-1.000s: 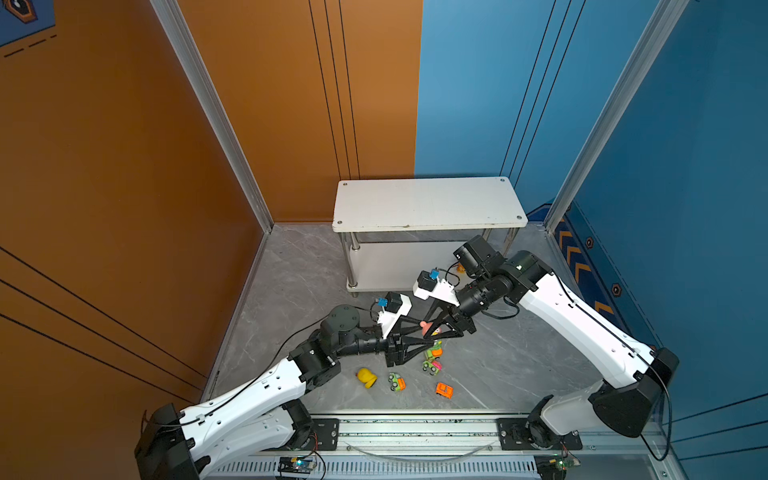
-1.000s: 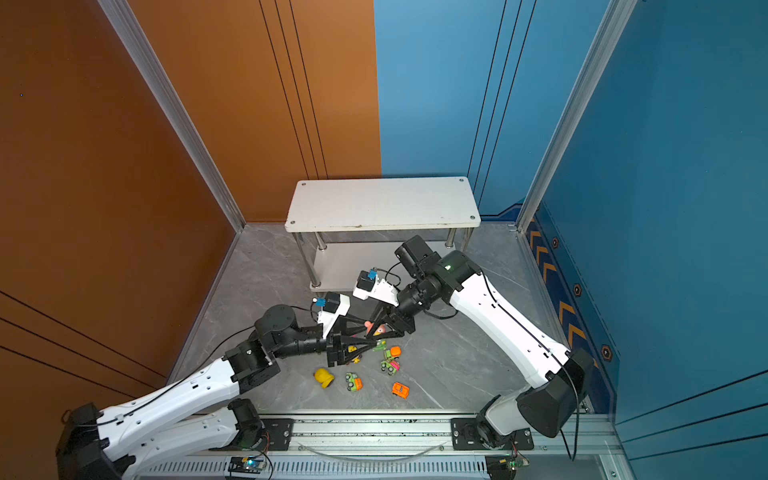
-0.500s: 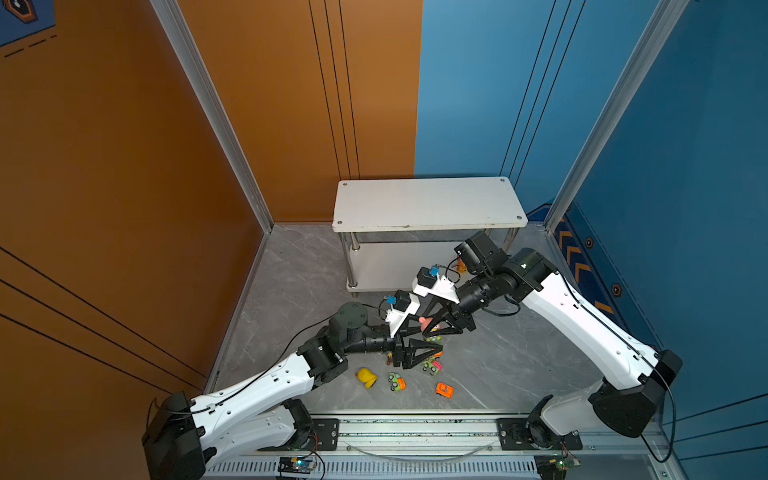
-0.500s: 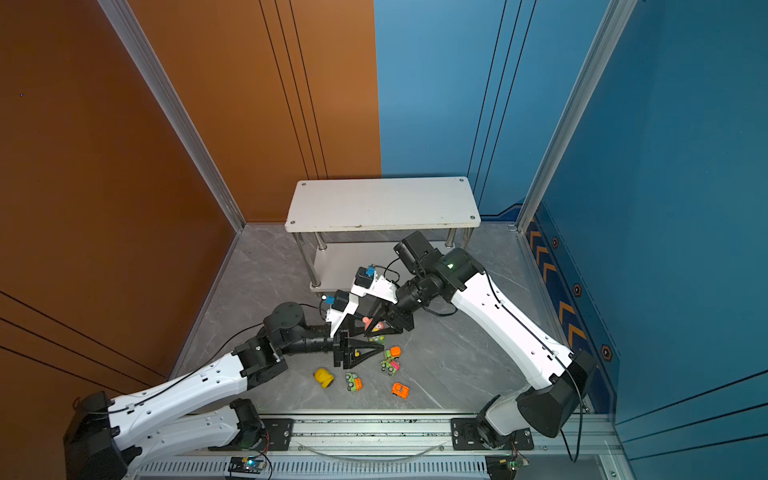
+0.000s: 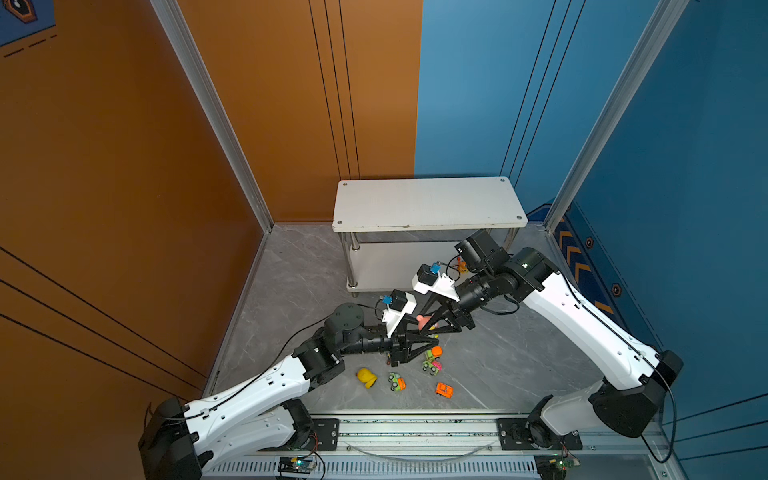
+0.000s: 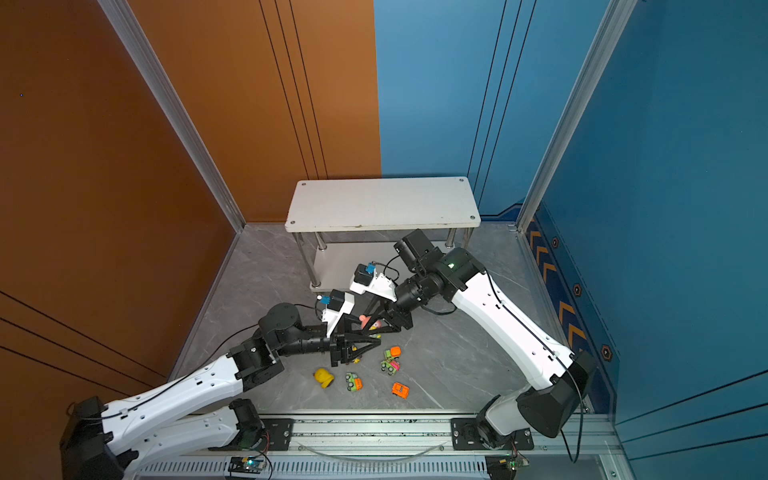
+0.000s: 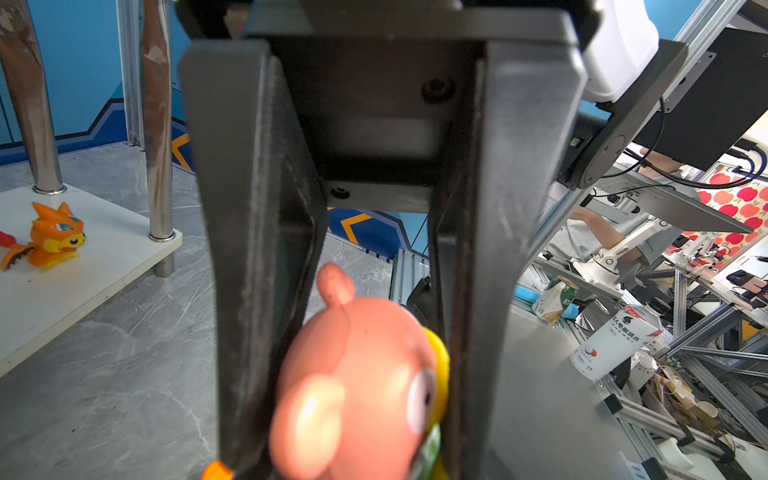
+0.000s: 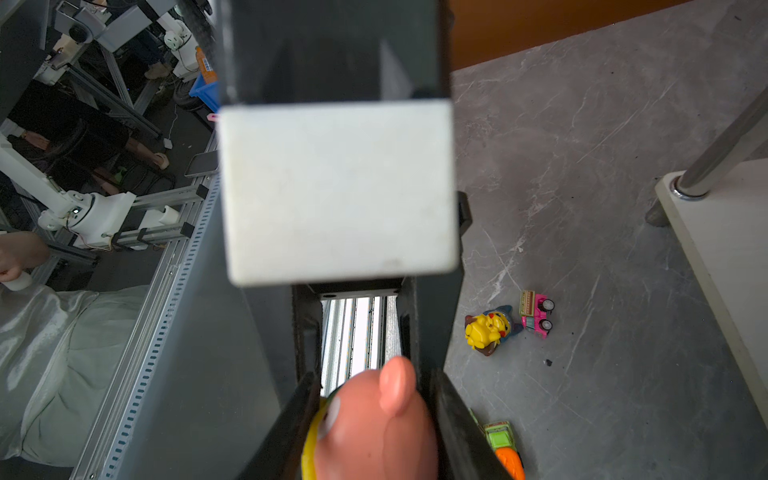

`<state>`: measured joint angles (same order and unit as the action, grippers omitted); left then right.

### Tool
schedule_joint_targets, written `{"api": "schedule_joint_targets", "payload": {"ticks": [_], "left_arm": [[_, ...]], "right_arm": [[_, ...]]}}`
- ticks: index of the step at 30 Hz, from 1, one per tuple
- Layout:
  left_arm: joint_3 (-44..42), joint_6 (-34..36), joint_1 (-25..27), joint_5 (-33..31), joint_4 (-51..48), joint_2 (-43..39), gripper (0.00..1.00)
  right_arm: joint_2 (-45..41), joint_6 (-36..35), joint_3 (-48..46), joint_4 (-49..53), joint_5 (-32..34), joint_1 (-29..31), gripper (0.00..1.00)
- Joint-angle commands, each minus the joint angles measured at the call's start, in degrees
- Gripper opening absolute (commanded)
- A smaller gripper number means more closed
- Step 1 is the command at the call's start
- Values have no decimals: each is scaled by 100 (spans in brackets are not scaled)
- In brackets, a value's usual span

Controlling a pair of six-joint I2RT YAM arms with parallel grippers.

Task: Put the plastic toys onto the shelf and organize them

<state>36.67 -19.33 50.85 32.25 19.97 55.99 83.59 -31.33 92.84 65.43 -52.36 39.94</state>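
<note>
White two-board shelf [image 5: 428, 203], chrome legs, at floor's back edge; orange plastic figurine [image 7: 54, 239] upright near lower board's end. Pink plastic figurine [image 7: 357, 395] off the floor. Yellow plastic figurine [image 5: 366, 377], orange car [image 5: 444, 390], green car [image 5: 397, 381] near floor's front edge.

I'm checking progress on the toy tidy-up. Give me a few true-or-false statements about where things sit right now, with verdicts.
1. The white two-tier shelf has no toy on its top board. True.
2. An orange fox-like figurine stands on the shelf's lower board. True.
3. The yellow rounded figurine lies on the shelf. False: it lies on the grey marbled floor.
4. The right gripper is empty. False: it is shut on a pink round-eared figurine.
</note>
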Motion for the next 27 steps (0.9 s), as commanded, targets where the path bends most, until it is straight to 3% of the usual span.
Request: {"api": "schedule_joint_targets", "payload": {"ticks": [1,2,5,7,10,14,18,22,24,27], "left_arm": [[306,128,-46,77,159,154,20],[319,169,-55,100,157,199,15],[302,349,-66,-88,196,309,1],[239,505,-99,-324,289,420,0],[128,788,-175,-661,518,644,0],[24,1524,-272,-954,913,1072,0],[-145,2561,-204,-1537,1596,1587,0],[127,3249,-339,-1904,1607,2222,0],[327,3403,-525,-1852,1681,2592,0],[574,3393,-969,-1254,2081,3131,0]], "right_arm": [[-104,-14,90,23,-45,224,0],[-118,-13,87,23,-59,241,4],[-191,41,54,-41,-131,271,29],[-304,164,-7,-177,-165,267,39],[-596,522,-214,-583,-168,170,45],[-1477,1473,-904,-1861,-27,-187,55],[-2591,2282,-1677,-3091,478,-427,65],[-3322,2616,-1995,-3433,971,-572,69],[-3589,2726,-2115,-3462,1104,-586,69],[-3840,2854,-2309,-3458,1284,-597,68]]}}
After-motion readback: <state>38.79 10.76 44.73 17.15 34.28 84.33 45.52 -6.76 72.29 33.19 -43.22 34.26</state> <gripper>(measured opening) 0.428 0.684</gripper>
